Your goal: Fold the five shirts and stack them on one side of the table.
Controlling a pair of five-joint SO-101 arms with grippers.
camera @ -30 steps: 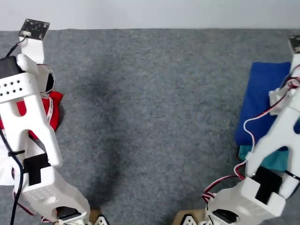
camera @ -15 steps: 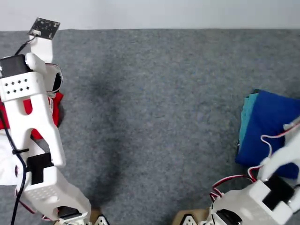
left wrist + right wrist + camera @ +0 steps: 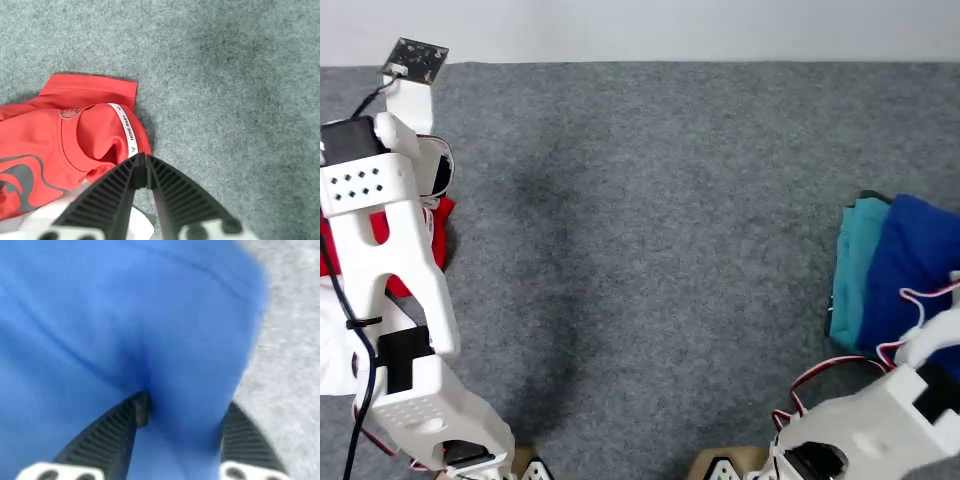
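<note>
— Counted the shirts?
— Counted five. Two at the table's (image 3: 670,200) left edge: red shirt (image 3: 438,235) and white shirt (image 3: 330,360). Three at the right edge: black shirt, teal shirt (image 3: 855,265) and blue shirt (image 3: 920,265).
— Folded or loose?
— Cannot tell for the white shirt, half hidden under the left arm (image 3: 390,230). Found the red shirt crumpled, collar showing, lying against the white shirt. Found the teal shirt folded flat, with the blue shirt on top, set toward the right edge and leaving a teal strip bare on the inner side.
— And the claws?
— Counted two, one per arm. Left claw (image 3: 145,170): pinched tight, tips touching, poised over the red shirt's collar. Right claw (image 3: 185,412): parted to a middling gap, tips down on the blue shirt, blue cloth between and beneath them. Cannot tell whether pinching a fold or merely pressing.
— Arms?
— Two. Left arm along the left edge, above red shirt and white shirt. Right arm (image 3: 880,430) at the near right corner, over the blue shirt.
</note>
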